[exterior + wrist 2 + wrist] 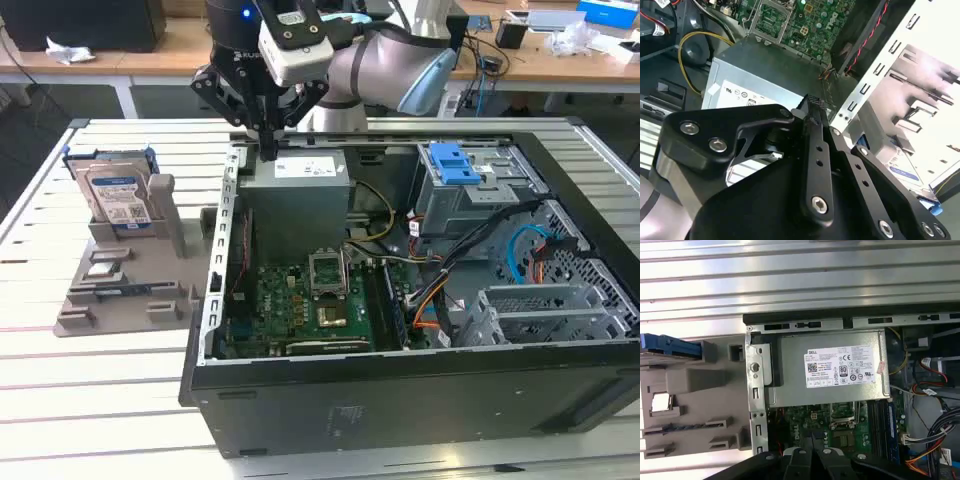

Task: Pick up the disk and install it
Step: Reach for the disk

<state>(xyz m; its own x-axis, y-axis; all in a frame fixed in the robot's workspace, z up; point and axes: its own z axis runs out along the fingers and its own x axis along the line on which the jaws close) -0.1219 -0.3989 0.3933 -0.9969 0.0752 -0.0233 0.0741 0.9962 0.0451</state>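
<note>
Presently the tool (268,151), clenched empty, hangs over the power-supply box (300,195); disk (117,197) stands beyond the case wall (222,235).

A white table (110,410) of long metal slats carries an open black computer case (400,405) lying on its side toward the exterior view's right and, just beside it on the exterior view's left, a grey slotted holder (120,305).
</note>
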